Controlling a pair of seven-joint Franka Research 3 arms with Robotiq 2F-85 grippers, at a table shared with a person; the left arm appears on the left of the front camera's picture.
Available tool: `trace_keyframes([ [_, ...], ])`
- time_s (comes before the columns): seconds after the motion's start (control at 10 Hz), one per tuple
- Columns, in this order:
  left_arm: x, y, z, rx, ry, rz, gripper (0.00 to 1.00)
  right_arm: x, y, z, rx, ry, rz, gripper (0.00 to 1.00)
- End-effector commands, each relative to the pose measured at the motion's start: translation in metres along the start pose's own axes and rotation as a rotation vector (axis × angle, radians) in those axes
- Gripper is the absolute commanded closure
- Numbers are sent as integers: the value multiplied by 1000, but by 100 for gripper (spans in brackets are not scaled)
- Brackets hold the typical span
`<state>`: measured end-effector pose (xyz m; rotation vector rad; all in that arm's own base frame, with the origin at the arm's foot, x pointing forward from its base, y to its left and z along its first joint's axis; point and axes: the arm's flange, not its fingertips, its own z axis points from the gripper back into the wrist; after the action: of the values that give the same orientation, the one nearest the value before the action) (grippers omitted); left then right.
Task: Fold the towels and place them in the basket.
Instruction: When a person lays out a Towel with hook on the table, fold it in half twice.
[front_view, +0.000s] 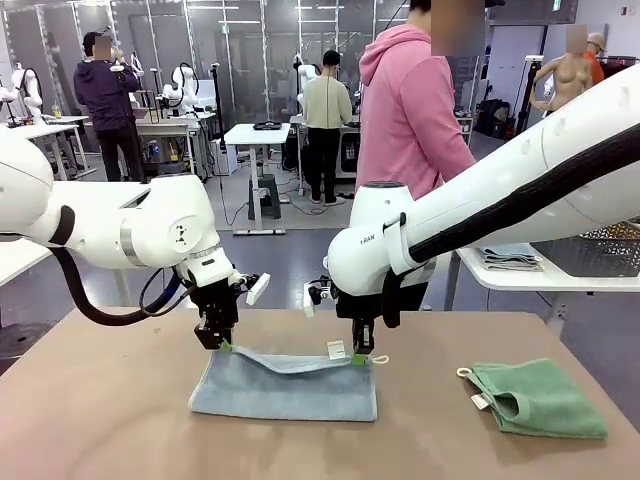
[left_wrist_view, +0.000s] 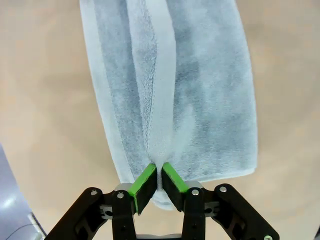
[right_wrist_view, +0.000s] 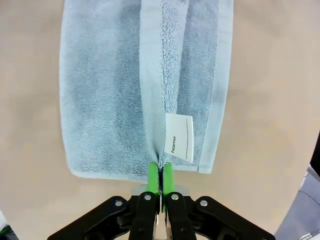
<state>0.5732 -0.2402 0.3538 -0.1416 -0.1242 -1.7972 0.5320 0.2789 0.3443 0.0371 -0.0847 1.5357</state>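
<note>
The pale grey-blue towel (front_view: 285, 387) lies on the table's middle with its far edge lifted. My left gripper (front_view: 224, 345) is shut on the towel's far left corner, and my right gripper (front_view: 359, 356) is shut on its far right corner beside a white label (front_view: 336, 349). In the left wrist view the green pads (left_wrist_view: 146, 180) pinch a ridge of the towel (left_wrist_view: 200, 100). In the right wrist view the pads (right_wrist_view: 167, 175) clamp the towel (right_wrist_view: 110, 100) edge next to a label (right_wrist_view: 179, 137) printed "Name". The mint green towel (front_view: 535, 398) lies folded at the table's right, its white loop (front_view: 464, 373) toward the middle. The dark mesh basket (front_view: 597, 252) stands on a white side table at far right.
A person in a pink hoodie (front_view: 412, 110) stands at the far side of the brown table (front_view: 100, 420). Folded cloths (front_view: 508, 258) lie on the white side table (front_view: 520, 277) next to the basket. Other people and tables stand farther back.
</note>
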Motion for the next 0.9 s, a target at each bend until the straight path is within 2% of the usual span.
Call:
trace_keyframes([
  [0.0,-2,11,2,-14,16,57,100,4,-10,1,-6,0,-31,100],
  [0.4,-2,23,-4,-20,41,73,100,4,-24,-2,-25,48,-80,100],
  [0.5,-1,24,-6,-25,17,54,85,4,-23,-1,-44,38,-86,89],
  [0.6,0,23,-7,-15,30,36,58,5,-23,2,-54,12,-79,72],
  [0.7,0,22,-7,2,35,51,56,6,-21,6,-76,20,-73,58],
  [0.8,0,19,-6,3,32,61,30,6,-20,9,-86,21,-72,40],
])
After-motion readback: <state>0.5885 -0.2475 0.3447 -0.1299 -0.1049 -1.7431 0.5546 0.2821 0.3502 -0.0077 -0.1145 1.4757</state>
